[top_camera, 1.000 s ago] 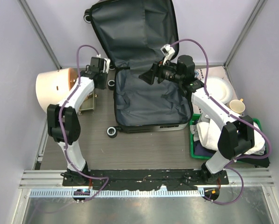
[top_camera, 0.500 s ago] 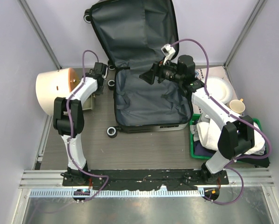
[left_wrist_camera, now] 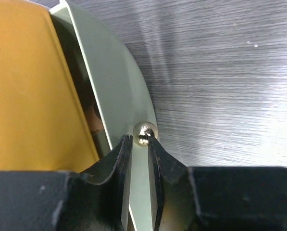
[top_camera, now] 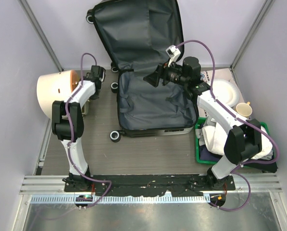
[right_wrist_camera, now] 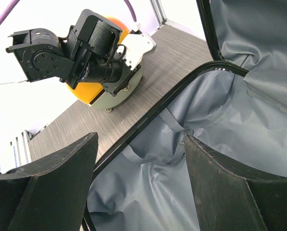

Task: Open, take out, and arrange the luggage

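The luggage (top_camera: pixel 155 103), a small hard-shell suitcase with black wheels and dark grey fabric lining, lies open at the middle of the grey wood-grain desk (top_camera: pixel 143 154). Its lid (top_camera: pixel 136 31) stands up against the back wall. The lined base shows only loose fabric and straps.

Your right gripper (right_wrist_camera: pixel 141 144) hangs over the far part of the luggage base, its fingers wide apart and touching nothing.

To the left of the luggage a cream cylindrical bin (top_camera: pixel 54 91) with an orange lid lies on its side, the orange end turned toward the luggage. Your left gripper (left_wrist_camera: pixel 138 139) is nearly closed at the front of the bin's pale drawer, right at a small metal stud.

To the right of the luggage a green plastic tray (top_camera: pixel 199 144) holds a heap of white cloth (top_camera: pixel 213 134). A white round plate (top_camera: pixel 225 91) lies beyond the tray.
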